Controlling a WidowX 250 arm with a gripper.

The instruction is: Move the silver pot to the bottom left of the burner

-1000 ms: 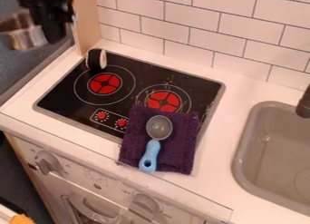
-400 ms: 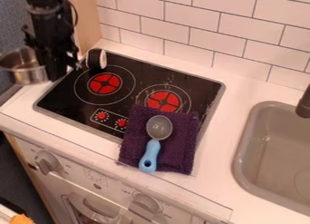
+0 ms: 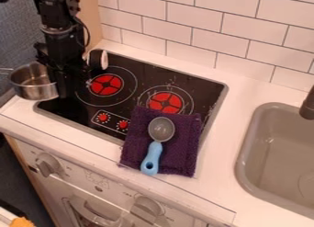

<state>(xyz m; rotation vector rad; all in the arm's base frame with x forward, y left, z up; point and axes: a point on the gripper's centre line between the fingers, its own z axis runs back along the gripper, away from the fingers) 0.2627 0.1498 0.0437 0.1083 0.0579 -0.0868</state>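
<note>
Silver pot (image 3: 36,89), shiny, round, open-topped, thin handle (image 3: 6,70) toward view's left edge, pinched in the jaws

White brick-patterned tiles (image 3: 193,31) with dark joints behind a pale wooden post (image 3: 90,17).

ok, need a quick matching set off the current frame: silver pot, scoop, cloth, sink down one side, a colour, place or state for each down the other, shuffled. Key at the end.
1. Silver pot
2. Scoop
3. Cloth
4. Sink

A. Purple, partly over the stove
B. Set into the counter at the right of the view
C. In the gripper, at the stove's left side
D. Blue-handled, lying on folded fabric

Pairs: 1-C, 2-D, 3-A, 4-B
</note>
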